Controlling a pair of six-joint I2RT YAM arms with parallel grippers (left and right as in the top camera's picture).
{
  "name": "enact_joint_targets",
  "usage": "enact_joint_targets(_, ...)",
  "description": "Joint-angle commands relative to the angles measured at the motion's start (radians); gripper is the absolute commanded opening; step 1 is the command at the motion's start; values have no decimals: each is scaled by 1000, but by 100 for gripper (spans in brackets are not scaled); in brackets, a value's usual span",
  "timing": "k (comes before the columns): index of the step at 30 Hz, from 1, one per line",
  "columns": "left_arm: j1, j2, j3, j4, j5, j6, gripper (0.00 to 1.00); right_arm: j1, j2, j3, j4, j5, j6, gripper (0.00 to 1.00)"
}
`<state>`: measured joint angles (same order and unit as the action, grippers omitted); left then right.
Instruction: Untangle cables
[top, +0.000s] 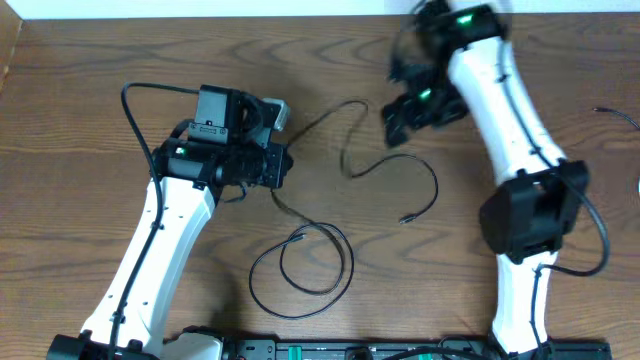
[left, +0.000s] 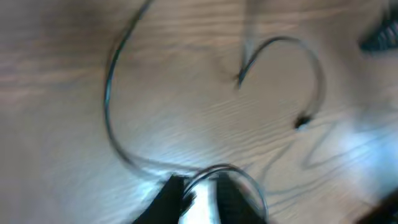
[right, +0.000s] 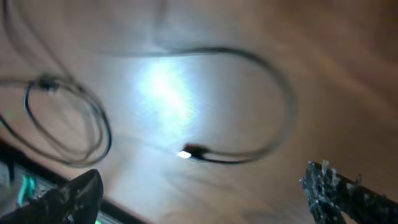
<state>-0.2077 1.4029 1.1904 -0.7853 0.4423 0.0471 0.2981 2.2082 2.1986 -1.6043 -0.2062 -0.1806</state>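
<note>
Over the table (top: 80, 80), the cables (top: 350, 172) lie loosely spread between the arms. An upper cable (top: 435, 185) snakes from beside the left gripper (top: 272, 160) out to its plug (top: 404, 218), and a coil (top: 345, 262) sits lower, near the front edge. The right gripper (top: 405, 115) hovers by the upper cable's bend, probably lining up a grab.

Left wrist next, and it's all blur. A strand arcs across the fingers (left: 171, 196), which sit close together, but whether they pinch it can't be told. If they do, that would anchor one end while the other arm draws out slack.

Right wrist now: fingers (right: 68, 199) are spread wide with nothing between them. The plug lies on the wood below, and the coil sits off to one side, apart from it.
</note>
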Motion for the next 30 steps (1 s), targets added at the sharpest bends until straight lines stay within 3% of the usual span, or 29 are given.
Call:
enact_joint_targets(1, 0, 1, 15, -37, -195, 0, 33, 141, 3, -107, -8, -6, -45, 99)
enact_joint_targets(8, 3, -75, 18, -29, -227, 44, 38, 312, 3, -275, -2, 40, -45, 99)
enact_joint_targets(15, 58, -195, 18, -45, -227, 45, 41, 431, 3, -446, 114, 43, -113, 99)
enact_joint_targets(30, 65, -210, 18, -90, -225, 45, 41, 595, 3, -643, 370, 42, -142, 99)
